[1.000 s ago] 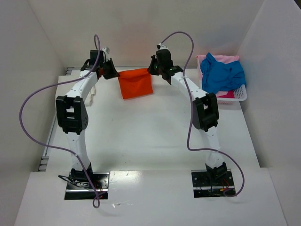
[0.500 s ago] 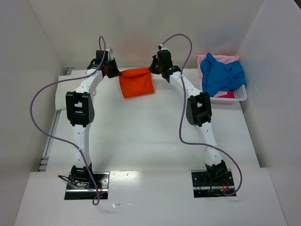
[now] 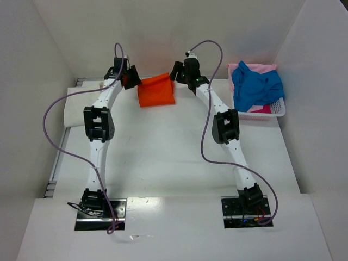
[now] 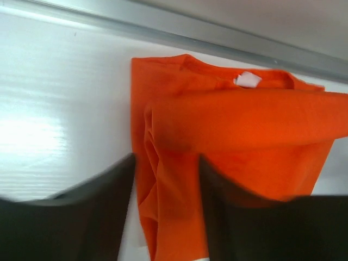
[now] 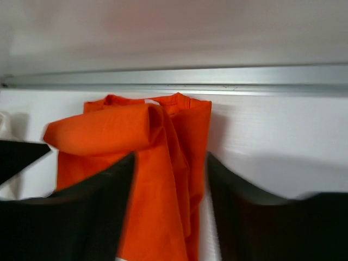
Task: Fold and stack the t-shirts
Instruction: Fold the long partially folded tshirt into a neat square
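The folded orange t-shirt (image 3: 156,91) lies at the far edge of the table, its upper layer still rumpled (image 4: 234,125) (image 5: 157,179). My left gripper (image 3: 132,80) is at its left end and my right gripper (image 3: 178,78) at its right end. In the left wrist view the left gripper (image 4: 166,163) is open, with orange cloth lying loose between the jaws. The right gripper (image 5: 169,157) is open in the same way over the other end. A blue t-shirt (image 3: 256,84) and a pink t-shirt (image 3: 255,68) are heaped in the basket. A cream-white t-shirt (image 3: 73,111) lies at the table's left edge.
The white plastic basket (image 3: 274,111) stands at the back right of the table. A metal rail (image 5: 217,81) and the back wall run just behind the orange t-shirt. Purple cables loop above both arms.
Both arms reached further toward the back wall and carried the orange t-shirt with them. Both grippers, shut on its corners before, have opened and let it go.
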### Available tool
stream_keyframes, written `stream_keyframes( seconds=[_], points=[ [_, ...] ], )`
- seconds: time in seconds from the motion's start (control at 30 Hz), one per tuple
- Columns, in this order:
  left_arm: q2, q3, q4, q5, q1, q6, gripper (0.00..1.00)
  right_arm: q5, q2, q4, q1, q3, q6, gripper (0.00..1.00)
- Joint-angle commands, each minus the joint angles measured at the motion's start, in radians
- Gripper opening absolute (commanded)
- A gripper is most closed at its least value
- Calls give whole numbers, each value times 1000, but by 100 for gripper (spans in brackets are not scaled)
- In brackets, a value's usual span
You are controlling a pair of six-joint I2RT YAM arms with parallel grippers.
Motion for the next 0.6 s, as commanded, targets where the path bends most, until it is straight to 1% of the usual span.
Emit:
stream_keyframes(
  seconds=[0.0, 0.03, 0.07, 0.13, 0.2, 0.27, 0.3, 0.37, 0.43, 0.47, 0.53, 0.57],
  points=[
    [35, 74, -12, -33, 17, -9, 67, 21, 22, 10, -16, 63, -18, 81],
    [41, 94, -12, -36, 17, -9, 74, 27, 22, 4, -16, 68, -18, 94],
    [41, 107, -12, -42, 17, -4, 78, 30, 22, -8, -16, 74, -18, 97],
    [36, 129, -30, -42, 17, 15, 87, 36, 7, -38, -16, 74, -27, 99],
    [7, 134, -44, -42, 17, 34, 92, 36, -17, -60, -16, 55, -36, 100],
    [-29, 96, -60, -38, 17, 45, 94, 24, -50, -80, -16, -9, -45, 100],
    [-59, 52, -65, -27, 17, 52, 94, 13, -76, -81, -16, -37, -45, 100],
    [-127, -56, -36, 6, 17, 62, 95, -24, -128, -65, -16, -161, -45, 100],
    [-232, -293, 64, 44, 17, 58, 95, -56, -200, -21, -16, -294, -45, 98],
    [-265, -374, 102, 53, 17, 48, 95, -56, -228, 13, -16, -383, -42, 97],
    [-339, -520, 183, 82, 17, 28, 95, -51, -298, 59, -3, -485, -36, 94],
    [-355, -589, 194, 88, 17, 20, 95, -44, -312, 64, 4, -533, -36, 94]
  ],
)
